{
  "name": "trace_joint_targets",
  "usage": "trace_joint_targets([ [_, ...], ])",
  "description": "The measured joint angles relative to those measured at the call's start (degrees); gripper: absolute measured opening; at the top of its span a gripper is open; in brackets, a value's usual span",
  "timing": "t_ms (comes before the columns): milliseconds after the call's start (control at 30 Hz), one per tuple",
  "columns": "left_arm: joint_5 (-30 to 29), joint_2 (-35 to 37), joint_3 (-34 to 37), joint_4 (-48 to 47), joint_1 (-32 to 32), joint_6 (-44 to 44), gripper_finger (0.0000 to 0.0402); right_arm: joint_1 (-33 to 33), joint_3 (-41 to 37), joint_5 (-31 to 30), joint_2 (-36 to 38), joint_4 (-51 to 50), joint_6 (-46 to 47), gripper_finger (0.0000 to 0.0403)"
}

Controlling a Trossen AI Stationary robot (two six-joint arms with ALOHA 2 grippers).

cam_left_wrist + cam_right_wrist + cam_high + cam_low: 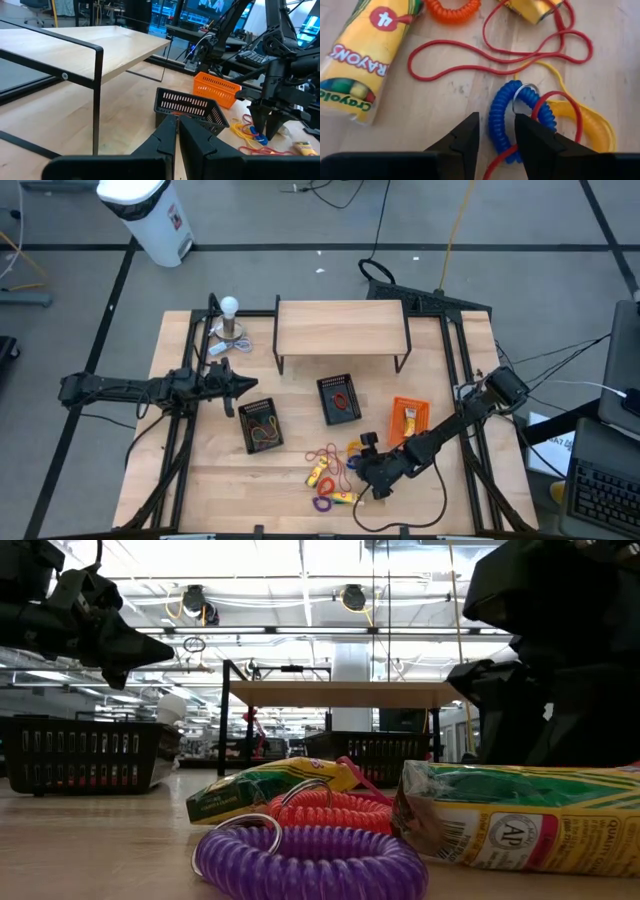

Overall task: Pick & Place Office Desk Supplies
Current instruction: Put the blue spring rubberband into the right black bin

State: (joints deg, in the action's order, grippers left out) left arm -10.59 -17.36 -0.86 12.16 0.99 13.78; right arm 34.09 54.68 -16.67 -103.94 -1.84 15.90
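Observation:
The office desk supplies lie in a heap (330, 470) near the table's front edge: coiled loops in purple (310, 862), orange (452, 10), yellow (587, 122) and blue (500, 117), a thin red loop (495, 57) and yellow crayon packets (365, 55). My right gripper (497, 137) slants down over the heap, open, its fingers on either side of one side of the blue coil. My left gripper (250, 385) waits shut and level above the table's left half, holding nothing. My right gripper straddles the blue coil's side (496, 125) next to its metal ring, slanting down from the table's right. The coil lies flat on the table. Whether the fingers touch it I cannot tell.
Two black baskets (262, 425) (338, 398) and an orange basket (408, 420) stand mid-table. A low wooden shelf (340, 328) stands at the far side, with a white ball-topped stand (230, 320) to its left. Bare wood lies at the near left.

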Motion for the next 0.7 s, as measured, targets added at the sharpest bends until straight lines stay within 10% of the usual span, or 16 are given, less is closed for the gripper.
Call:
trace_joint_targets([
  [700, -0.1, 0.0, 0.0, 0.1, 0.0, -0.5, 0.0019, -2.5, -1.9, 7.3, 0.3, 1.1, 3.5, 0.0025],
])
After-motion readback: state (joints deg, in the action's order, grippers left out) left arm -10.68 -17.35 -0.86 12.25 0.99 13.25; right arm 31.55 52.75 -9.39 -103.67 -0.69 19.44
